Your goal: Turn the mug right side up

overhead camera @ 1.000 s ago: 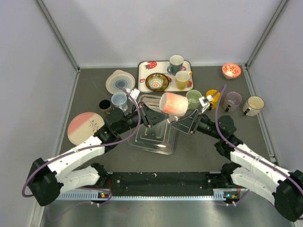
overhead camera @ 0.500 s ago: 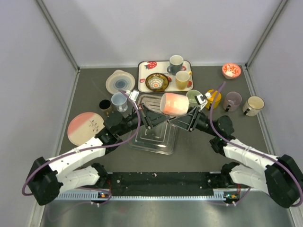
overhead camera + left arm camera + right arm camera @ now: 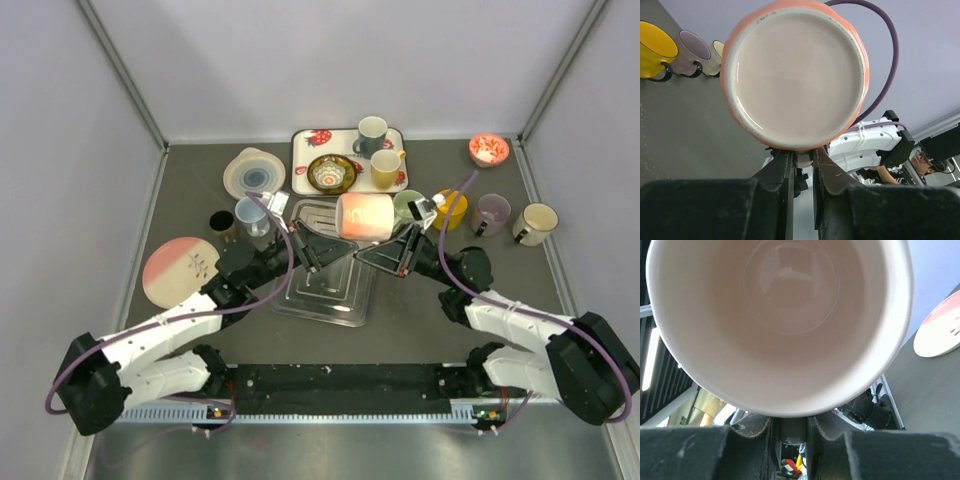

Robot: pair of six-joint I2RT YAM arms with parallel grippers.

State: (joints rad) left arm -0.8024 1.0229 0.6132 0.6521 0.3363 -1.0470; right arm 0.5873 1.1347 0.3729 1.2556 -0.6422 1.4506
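Observation:
The mug (image 3: pixel 365 217), orange-pink outside and cream inside, hangs on its side above the clear tray (image 3: pixel 325 290). My left gripper (image 3: pixel 330 243) comes from the left and my right gripper (image 3: pixel 397 245) from the right. The left wrist view faces the mug's flat base (image 3: pixel 797 75), with my left gripper (image 3: pixel 802 157) shut on the handle (image 3: pixel 804 159) below it. The right wrist view looks into the mug's open mouth (image 3: pixel 780 315), and my right gripper (image 3: pixel 791 425) is shut on the same handle (image 3: pixel 791 432).
To the right of the mug stand a green mug (image 3: pixel 408 205), a yellow mug (image 3: pixel 452 208), a purple mug (image 3: pixel 490 213) and a cream mug (image 3: pixel 537 222). A white tray (image 3: pixel 300 150) at the back holds two mugs and a bowl. A pink plate (image 3: pixel 180 268) and a blue glass (image 3: pixel 250 213) are at the left.
My right gripper has moved in under the mug and shut on its handle. The mug has tipped a little, to lie more level. The left grip is unchanged.

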